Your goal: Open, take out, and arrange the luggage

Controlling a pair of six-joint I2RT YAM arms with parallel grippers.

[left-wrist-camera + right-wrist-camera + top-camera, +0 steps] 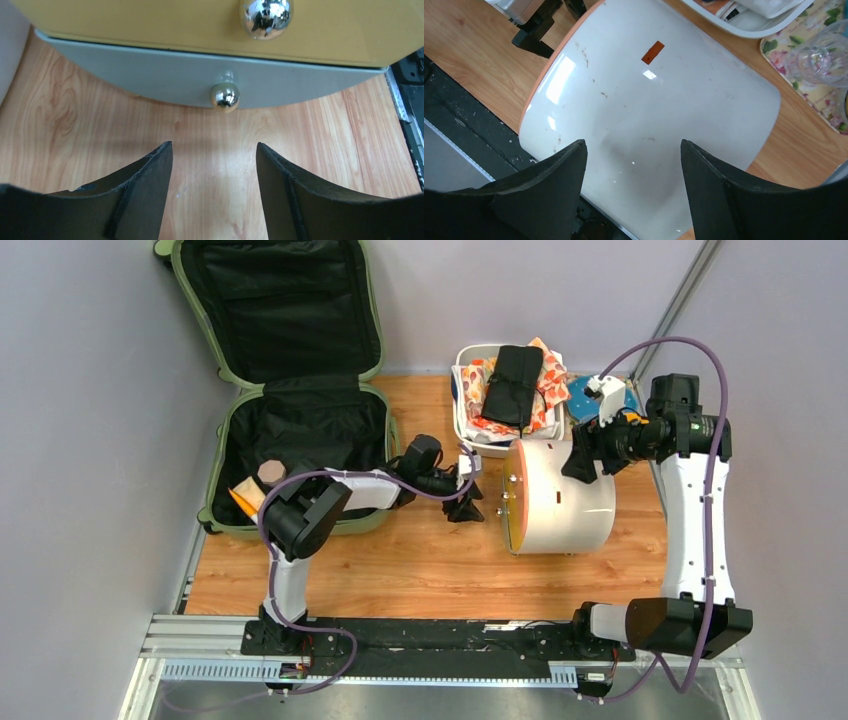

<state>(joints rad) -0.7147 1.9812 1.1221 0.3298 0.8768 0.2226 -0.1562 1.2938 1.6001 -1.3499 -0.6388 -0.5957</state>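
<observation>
Top view. Luggage (pixel 310 425) sits at 10 o'clock on the table (pixel 420 560), in the far-left corner. It is open, lid propped up against the back wall, base flat, black lining showing. In the base's near-left corner lie a brown round piece (pixel 271 472) and an orange-edged item (pixel 245 498); can't tell what either is.

Left arm crosses the base's near-right corner. Left gripper (pixel 467 502) hangs over bare wood just right of the luggage, clear of it, with the luggage at 9 to 10 o'clock from it. Wrist view: fingers (pixel 145 195) wide, nothing between them. At 12 o'clock is a small chrome knob (pixel 225 96), near the tips but not touching.

Cylinder (pixel 565 498) lies on its side mid-table, orange end facing the left gripper.

Tub (pixel 487 447) is at 12 o'clock from the cylinder and holds a black pouch (pixel 515 385) on patterned cloth (pixel 475 380).

Right gripper (pixel 583 462) is above the cylinder's far-right side. Its fingers (pixel 724 195) are wide with white shell under the gap; contact can't be told. The luggage is at 9 o'clock from it, well apart, with the left gripper between.

Floral tray (pixel 780 50) is at 2 o'clock in the right wrist view, carrying a clear glass (pixel 824 57).
</observation>
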